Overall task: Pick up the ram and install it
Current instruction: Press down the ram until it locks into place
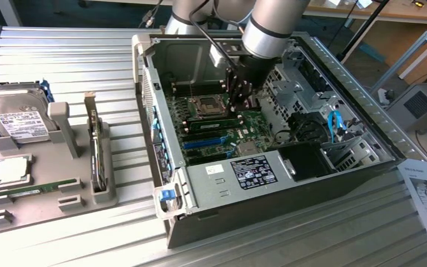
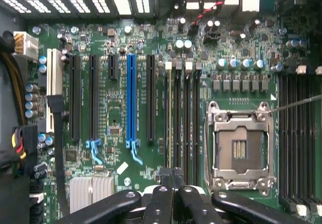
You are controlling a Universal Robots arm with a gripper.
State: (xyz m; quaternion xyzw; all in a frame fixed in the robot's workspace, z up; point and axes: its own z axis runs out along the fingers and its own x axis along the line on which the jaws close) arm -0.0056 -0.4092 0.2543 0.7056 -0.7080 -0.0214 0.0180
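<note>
Claw (image 1: 235, 110) reaches into the open grey metal computer case (image 1: 213, 183), over one end of the long green ram stick (image 1: 212, 124) standing in a motherboard slot. From the wrist, the claw (image 2: 171, 183) is clenched, gripping nothing, at the end of the ram stick's thin edge (image 2: 169, 118).

The motherboard (image 2: 119, 108) is green, one slot (image 2: 131, 98) blue, most other slots (image 2: 93, 98) black, the table (image 1: 73, 50) ribbed silver

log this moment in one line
hand shut | in case, over ram slots beside cpu socket | one ram on tray
</note>
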